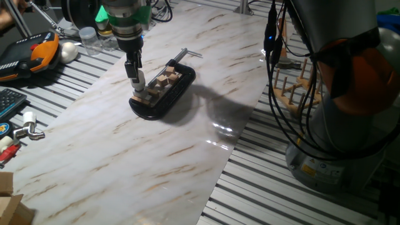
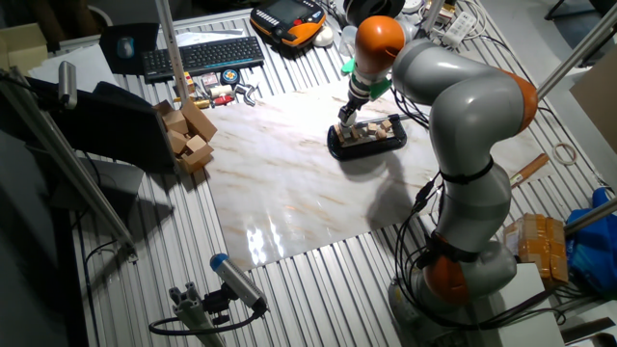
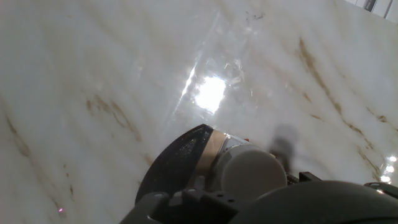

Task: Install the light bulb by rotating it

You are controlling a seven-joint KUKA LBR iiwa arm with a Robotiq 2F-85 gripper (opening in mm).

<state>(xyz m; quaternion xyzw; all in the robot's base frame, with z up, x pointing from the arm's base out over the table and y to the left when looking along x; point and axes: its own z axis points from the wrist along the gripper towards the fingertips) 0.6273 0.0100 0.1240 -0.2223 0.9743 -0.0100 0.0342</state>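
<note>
- The gripper stands upright over the near-left end of the black clamp, which lies on the marble-patterned table.
- Its fingers appear closed around the light bulb, whose white dome fills the lower middle of the hand view; the hold itself is partly hidden.
- Wooden blocks sit packed in the clamp beside the bulb.
- Judged step: seating and screwing the bulb into a socket at the clamp's end.
- Next move likely calls for turning the wrist about the vertical axis with light downward pressure, keeping the bulb straight so the thread does not cross.
</note>
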